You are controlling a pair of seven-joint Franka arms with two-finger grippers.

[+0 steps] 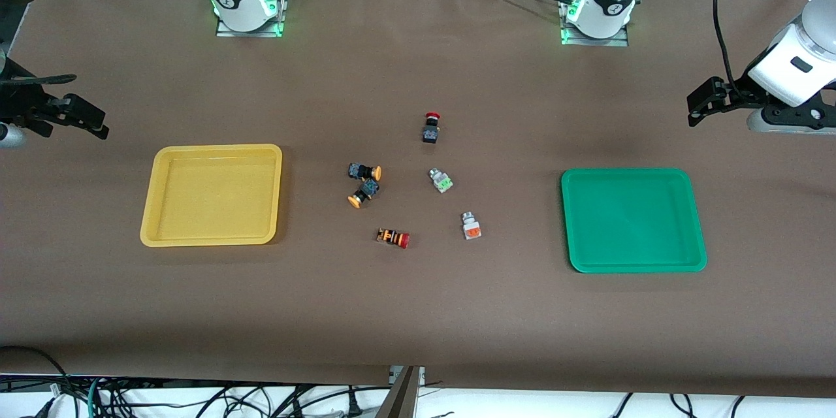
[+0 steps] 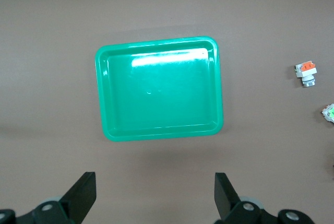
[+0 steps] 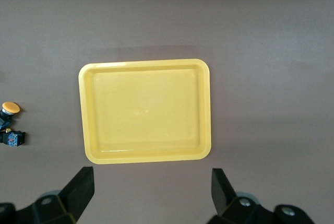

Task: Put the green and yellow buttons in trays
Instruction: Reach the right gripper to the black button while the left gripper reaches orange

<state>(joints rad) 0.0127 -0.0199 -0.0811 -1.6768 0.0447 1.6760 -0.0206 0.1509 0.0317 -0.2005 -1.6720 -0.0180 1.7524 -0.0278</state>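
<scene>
Green tray (image 2: 159,88): smooth plastic, glossy, bright glare patch on its floor. Yellow tray (image 3: 144,110): smooth plastic, softer sheen, semi-gloss. Table cover (image 1: 418,313): matt brown sheet, paper-like, faint creases, seam at the near edge. Grey buttons (image 1: 471,226): pale plastic bodies w/ shiny metal-looking collar. Gripper fingers (image 2: 83,195): matt black. Arm shells (image 1: 793,65): glossy white.

Bright even overhead light, soft shadows beside the yellow tray (image 1: 157,170) and green tray (image 1: 696,209), white glare streak on the green tray's floor in the left wrist view, front view sharp throughout
</scene>
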